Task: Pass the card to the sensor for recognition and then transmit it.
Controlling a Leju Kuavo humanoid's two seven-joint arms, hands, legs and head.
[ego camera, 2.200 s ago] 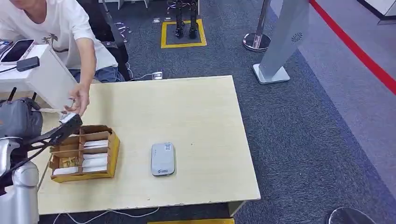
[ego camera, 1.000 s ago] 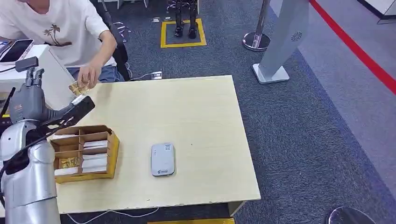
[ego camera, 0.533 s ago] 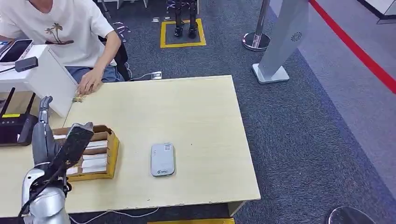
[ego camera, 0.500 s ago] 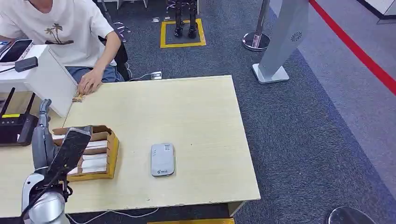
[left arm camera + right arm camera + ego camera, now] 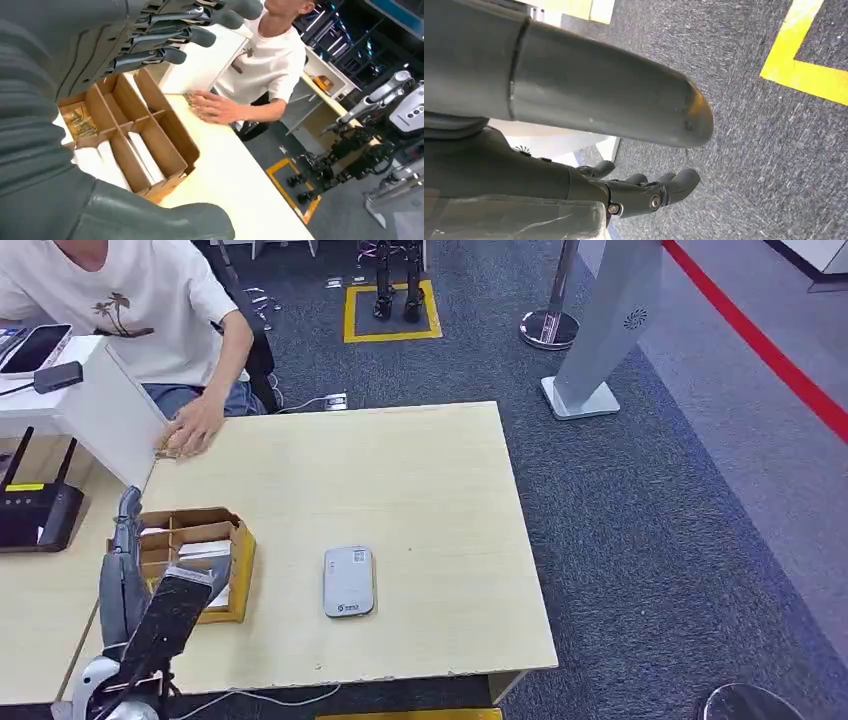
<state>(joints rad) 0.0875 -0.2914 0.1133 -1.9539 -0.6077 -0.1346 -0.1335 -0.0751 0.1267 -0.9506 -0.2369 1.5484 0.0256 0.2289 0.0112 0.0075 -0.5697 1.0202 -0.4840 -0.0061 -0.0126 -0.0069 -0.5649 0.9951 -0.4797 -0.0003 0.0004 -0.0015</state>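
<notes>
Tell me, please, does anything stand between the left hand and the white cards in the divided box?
Nothing visible does. The left hand hovers above the near end of the cardboard box, its fingers spread and empty, and the white cards lie uncovered in open compartments. The person's hand rests at the table's far edge.

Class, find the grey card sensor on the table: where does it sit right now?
In the head view the grey card sensor lies flat on the table near its front edge, just right of the cardboard card box and apart from it.
</notes>
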